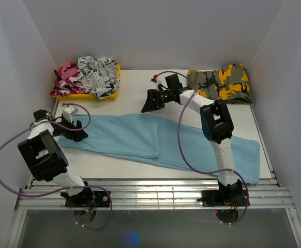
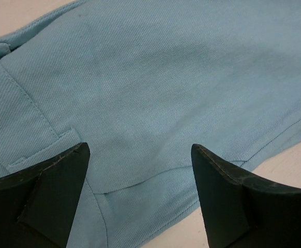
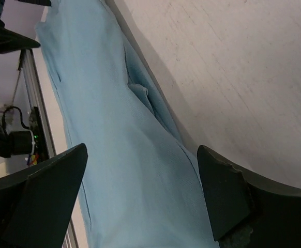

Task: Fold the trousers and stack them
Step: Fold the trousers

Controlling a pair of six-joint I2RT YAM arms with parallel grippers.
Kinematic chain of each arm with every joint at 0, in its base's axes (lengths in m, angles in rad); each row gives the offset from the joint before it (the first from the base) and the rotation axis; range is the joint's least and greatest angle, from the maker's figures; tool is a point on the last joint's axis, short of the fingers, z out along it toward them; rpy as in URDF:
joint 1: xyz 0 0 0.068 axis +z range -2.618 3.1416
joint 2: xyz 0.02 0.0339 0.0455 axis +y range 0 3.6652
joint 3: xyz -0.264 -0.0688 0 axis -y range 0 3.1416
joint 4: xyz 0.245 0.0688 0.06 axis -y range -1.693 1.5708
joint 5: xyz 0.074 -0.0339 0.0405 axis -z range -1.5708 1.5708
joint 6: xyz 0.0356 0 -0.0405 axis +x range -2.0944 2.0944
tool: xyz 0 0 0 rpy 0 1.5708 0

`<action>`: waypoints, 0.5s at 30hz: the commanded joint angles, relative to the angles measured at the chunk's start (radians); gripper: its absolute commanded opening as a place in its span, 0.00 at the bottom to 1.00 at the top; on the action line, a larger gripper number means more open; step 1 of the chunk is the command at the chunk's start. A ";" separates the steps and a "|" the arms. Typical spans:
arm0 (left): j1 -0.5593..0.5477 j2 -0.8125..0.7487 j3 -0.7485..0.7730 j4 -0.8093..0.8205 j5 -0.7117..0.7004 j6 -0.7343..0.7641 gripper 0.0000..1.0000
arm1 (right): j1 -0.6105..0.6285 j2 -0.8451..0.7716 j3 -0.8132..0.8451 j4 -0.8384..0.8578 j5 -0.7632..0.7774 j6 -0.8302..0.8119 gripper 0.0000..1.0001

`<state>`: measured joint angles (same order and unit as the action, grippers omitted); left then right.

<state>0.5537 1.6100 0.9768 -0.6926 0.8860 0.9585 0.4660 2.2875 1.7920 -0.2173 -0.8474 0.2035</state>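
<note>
The light-blue trousers lie flat across the table from the left to the near right, folded lengthwise. My left gripper is open, low over the waist end; the left wrist view shows the waistband, a pocket seam and the side edge of the trousers between its spread fingers. My right gripper is open and hovers above the far edge of the trousers near the table's middle; the right wrist view shows the trousers below its jaws, nothing held.
A yellow tray at the back left holds a pink camouflage garment and a black-and-white printed one. Folded yellow-and-brown camouflage clothes lie at the back right. White walls close in on three sides.
</note>
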 commanded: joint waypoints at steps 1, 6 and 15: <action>-0.021 -0.019 -0.032 0.064 -0.050 -0.021 0.89 | 0.029 0.010 0.035 0.182 -0.055 0.151 0.94; -0.028 -0.004 -0.072 0.102 -0.102 -0.020 0.88 | 0.065 0.067 0.004 0.303 -0.151 0.264 0.92; -0.029 0.011 -0.084 0.128 -0.119 -0.026 0.87 | 0.146 0.056 -0.103 0.492 -0.205 0.464 0.89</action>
<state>0.5270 1.6310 0.9024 -0.5888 0.7689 0.9363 0.5861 2.3497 1.7020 0.1692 -1.0069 0.5781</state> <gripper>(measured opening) 0.876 0.896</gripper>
